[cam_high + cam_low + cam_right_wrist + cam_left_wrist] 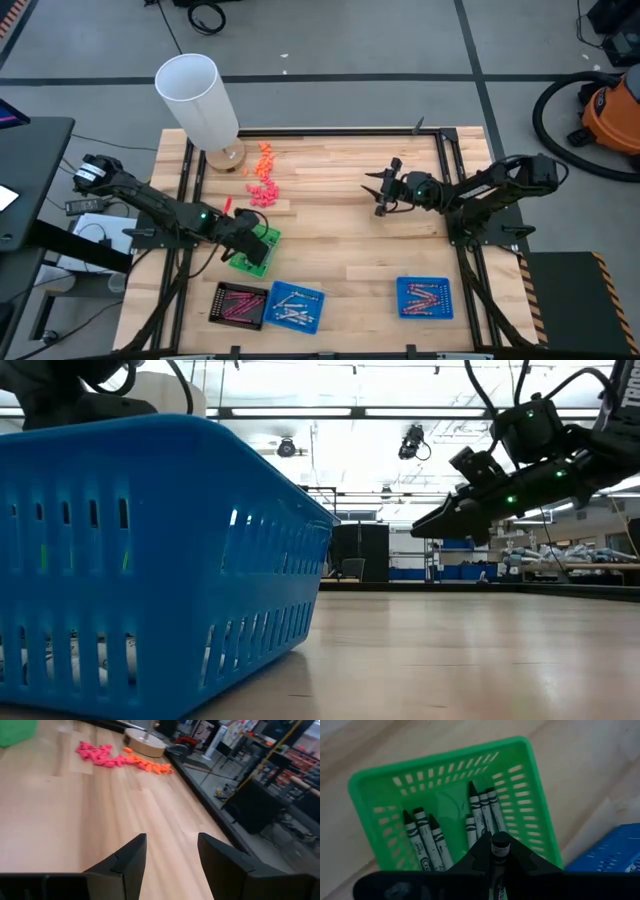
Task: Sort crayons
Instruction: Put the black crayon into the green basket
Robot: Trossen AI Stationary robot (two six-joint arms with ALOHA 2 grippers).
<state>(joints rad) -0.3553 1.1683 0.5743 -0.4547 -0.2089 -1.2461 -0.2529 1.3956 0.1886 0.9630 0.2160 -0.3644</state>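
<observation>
Left gripper (496,851) is positioned over the small green perforated plastic basket (256,250), toward the table's front-left; its fingers are clamped on a dark crayon (500,844) seen end-on between them. Seven dark, paper-wrapped crayons (481,815) are seen lying on the green basket's floor, three in one group and four in another.

Right gripper (380,190) is held above bare wood right of the table's centre, jaws spread, nothing between them; in the low view it hangs clear of the light wooden tabletop (340,250).

Along the front edge three more small square trays are lined up: a black one (240,304) with reddish crayons, touching a blue one (298,307) with pale crayons, and a second blue one (425,297) with red crayons toward the front-right corner, well apart from the others.

Near the back-left corner a white cylinder on a round wooden base (200,100) is seen, with a scatter of orange and pink chunky bits (264,178) just beside it.
</observation>
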